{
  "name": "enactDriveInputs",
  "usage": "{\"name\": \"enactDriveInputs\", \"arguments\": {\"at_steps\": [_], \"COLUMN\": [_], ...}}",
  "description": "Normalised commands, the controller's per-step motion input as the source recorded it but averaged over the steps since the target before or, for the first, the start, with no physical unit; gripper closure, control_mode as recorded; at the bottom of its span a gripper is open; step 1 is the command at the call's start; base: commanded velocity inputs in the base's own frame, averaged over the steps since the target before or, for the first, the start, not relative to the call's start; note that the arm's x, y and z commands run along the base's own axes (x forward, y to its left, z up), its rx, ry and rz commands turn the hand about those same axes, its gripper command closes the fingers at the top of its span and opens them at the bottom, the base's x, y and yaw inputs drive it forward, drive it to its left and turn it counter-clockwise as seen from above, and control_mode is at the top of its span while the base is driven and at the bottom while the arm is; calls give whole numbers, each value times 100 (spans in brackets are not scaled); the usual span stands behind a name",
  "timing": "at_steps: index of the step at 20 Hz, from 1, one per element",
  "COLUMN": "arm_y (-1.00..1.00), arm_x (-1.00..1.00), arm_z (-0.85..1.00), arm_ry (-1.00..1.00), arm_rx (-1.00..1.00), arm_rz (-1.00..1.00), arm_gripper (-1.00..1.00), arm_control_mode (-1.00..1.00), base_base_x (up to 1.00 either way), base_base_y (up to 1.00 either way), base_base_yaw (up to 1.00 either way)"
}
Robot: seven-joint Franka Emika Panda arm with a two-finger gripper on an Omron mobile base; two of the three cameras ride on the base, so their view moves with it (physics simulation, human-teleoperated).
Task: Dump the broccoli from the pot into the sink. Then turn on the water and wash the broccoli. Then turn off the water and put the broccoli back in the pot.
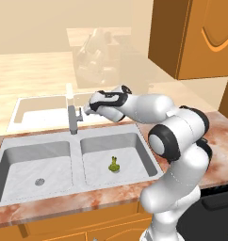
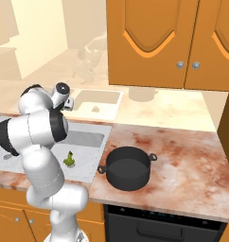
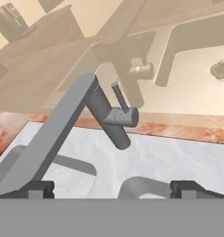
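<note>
The yellow-green broccoli (image 1: 114,164) (image 2: 69,160) lies on the floor of the right basin of the grey sink (image 1: 76,162) (image 2: 90,138). No water runs from the upright faucet (image 1: 73,120) (image 3: 107,115). My gripper (image 1: 86,110) (image 3: 113,190) hovers just right of the faucet's top, open, with nothing between its fingertips (image 3: 37,189). In the hand view the faucet's thin lever (image 3: 118,96) stands ahead of the fingers, and the spout slants down to the left. The black pot (image 2: 128,168) stands upright on the counter right of the sink, apart from the arm.
Orange wall cabinets (image 2: 154,42) hang above the marbled counter (image 2: 182,156). A dark appliance front (image 2: 159,222) sits under the counter below the pot. A faint cream double sink (image 1: 40,110) shows behind the grey one. The left basin has a bare round drain (image 1: 39,181).
</note>
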Motion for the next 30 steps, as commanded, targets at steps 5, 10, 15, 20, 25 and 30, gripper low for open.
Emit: {"name": "enactDriveInputs", "arguments": {"at_steps": [5, 10, 15, 20, 25, 30], "arm_y": [4, 7, 9, 16, 13, 7], "arm_x": [23, 16, 12, 19, 20, 20], "arm_z": [-5, -7, -5, -9, -14, -12], "arm_ry": [0, 0, 0, 0, 0, 0], "arm_rx": [1, 0, 1, 0, 0, 0], "arm_rz": [0, 0, 0, 0, 0, 0], "arm_gripper": [-100, -100, -100, -100, -100, -100], "arm_control_mode": [-100, -100, -100, -100, -100, -100], "base_base_x": [0, 0, 0, 0, 0, 0], "base_base_y": [0, 0, 0, 0, 0, 0], "base_base_yaw": [0, 0, 0, 0, 0, 0]}}
